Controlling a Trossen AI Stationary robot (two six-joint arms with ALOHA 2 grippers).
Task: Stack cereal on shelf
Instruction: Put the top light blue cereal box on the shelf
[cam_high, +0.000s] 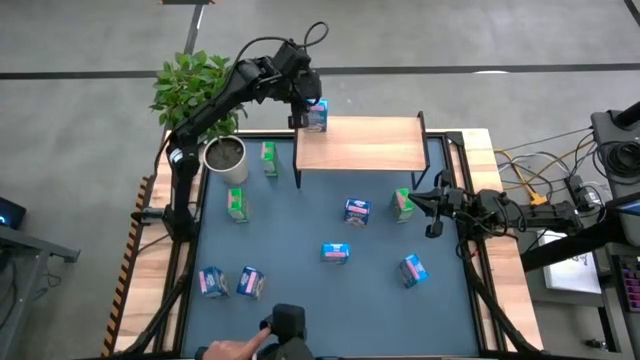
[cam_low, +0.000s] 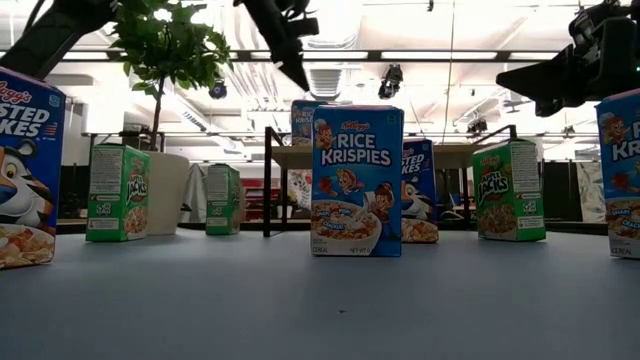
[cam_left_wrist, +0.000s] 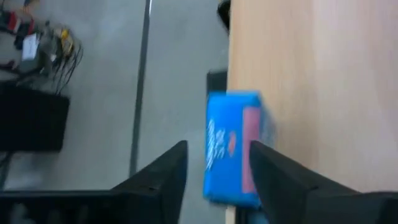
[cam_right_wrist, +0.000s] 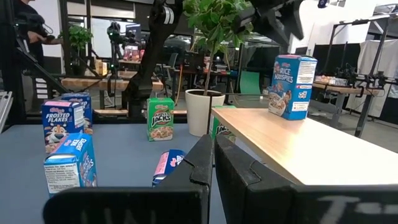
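Note:
A light-blue cereal box (cam_high: 316, 117) (cam_right_wrist: 292, 87) stands upright on its bottom at the far left corner of the light-wood shelf (cam_high: 370, 145). My left gripper (cam_high: 302, 97) (cam_left_wrist: 217, 149) is closing just above that box; the right wrist view shows its fingers (cam_right_wrist: 280, 22) clear of the box top. Several more cereal boxes, green and blue, stand or lie on the dark blue mat (cam_high: 300, 240), among them a Rice Krispies box (cam_low: 356, 180). My right gripper (cam_high: 432, 205) (cam_right_wrist: 211, 149) waits shut at the mat's right edge, with nothing in it.
A potted plant (cam_high: 210, 110) stands at the mat's far left corner, beside the left arm. A person's hand (cam_high: 235, 347) and a dark device (cam_high: 288, 325) are at the near edge. Cables lie beyond the table's right side.

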